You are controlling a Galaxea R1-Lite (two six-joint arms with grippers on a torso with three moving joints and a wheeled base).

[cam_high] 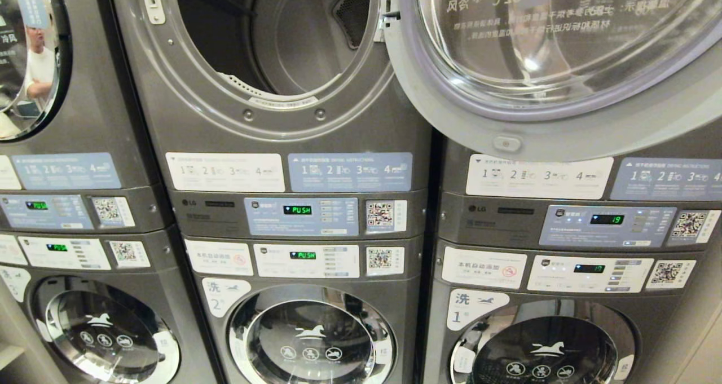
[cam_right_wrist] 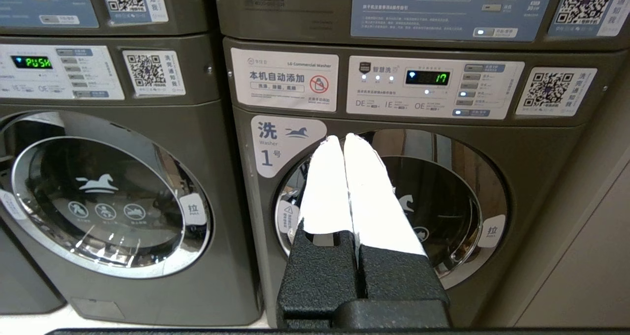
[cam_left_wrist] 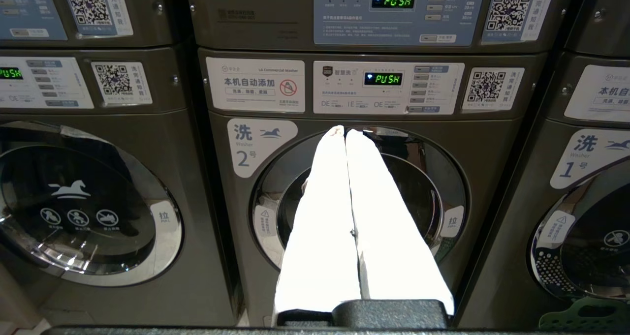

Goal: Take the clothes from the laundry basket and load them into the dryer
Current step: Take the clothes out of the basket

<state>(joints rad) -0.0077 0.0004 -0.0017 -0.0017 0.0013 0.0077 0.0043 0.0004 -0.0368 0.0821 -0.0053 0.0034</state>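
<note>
The middle upper dryer stands open with an empty-looking dark drum. Its round glass door is swung out to the right. A green corner of the laundry basket shows low beside washer 1 in the left wrist view. No clothes are in view. Neither arm shows in the head view. My left gripper is shut and empty, white fingers pressed together, level with the door of washer 2. My right gripper is also shut and empty, facing the door of washer 1.
Stacked grey LG machines fill the view: dryers above, washers below, all lower doors closed. The open dryer door overhangs the right-hand stack. A person is reflected in the far-left dryer door. A plain wall lies to the right of washer 1.
</note>
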